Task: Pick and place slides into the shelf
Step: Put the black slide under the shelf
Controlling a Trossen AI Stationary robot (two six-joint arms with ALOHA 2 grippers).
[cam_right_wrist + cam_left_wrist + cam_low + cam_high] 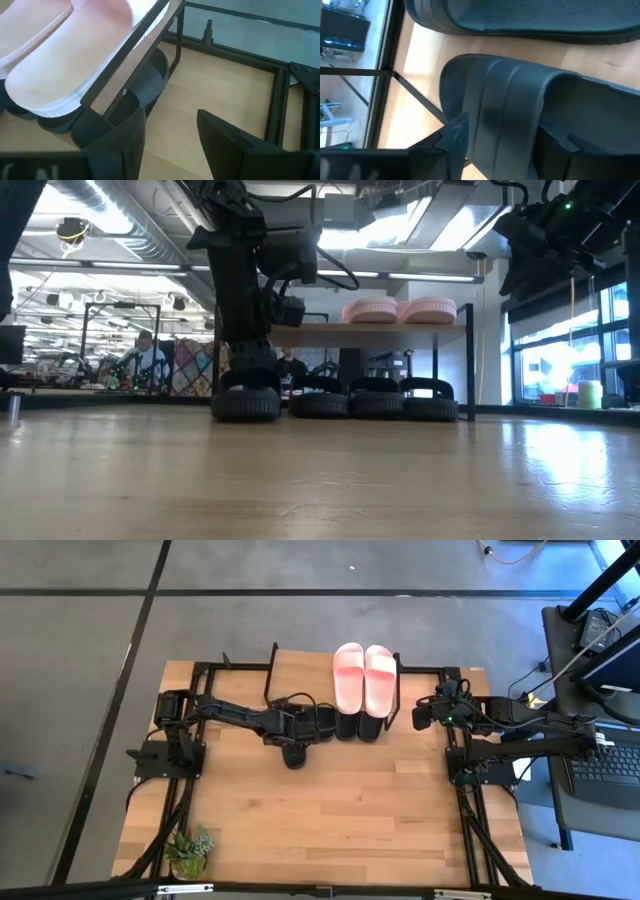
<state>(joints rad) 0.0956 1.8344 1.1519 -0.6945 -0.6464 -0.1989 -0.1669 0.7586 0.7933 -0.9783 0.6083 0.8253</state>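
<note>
The shelf point(300, 675) stands at the table's far edge, and a pale pink pair point(364, 676) lies on its top board. Three black slides point(375, 398) sit side by side under the board. A fourth black slide point(295, 754) rests with its sole on the table just in front of the shelf's left end. My left gripper point(294, 738) is directly over it, opening around its strap. My right gripper point(424, 716) hangs open in the air to the right of the shelf, touching nothing. In the right wrist view the right gripper point(172, 150) looks toward the shelf corner. My left gripper is letting go of the black slide's wide strap point(505, 110), coming from above and pointing down. One finger point(454, 137) is at the strap's toe-side edge and the other finger point(559, 140) at its heel-side edge. The slide stays level with its sole point(247, 412) on the table.
Black frame rails point(470, 795) run along both table sides, and the arm bases are mounted there. A small potted plant point(190, 852) stands at the near left corner. The wide near half of the tabletop point(330, 820) is bare wood. A person point(150, 358) shows far off in the room.
</note>
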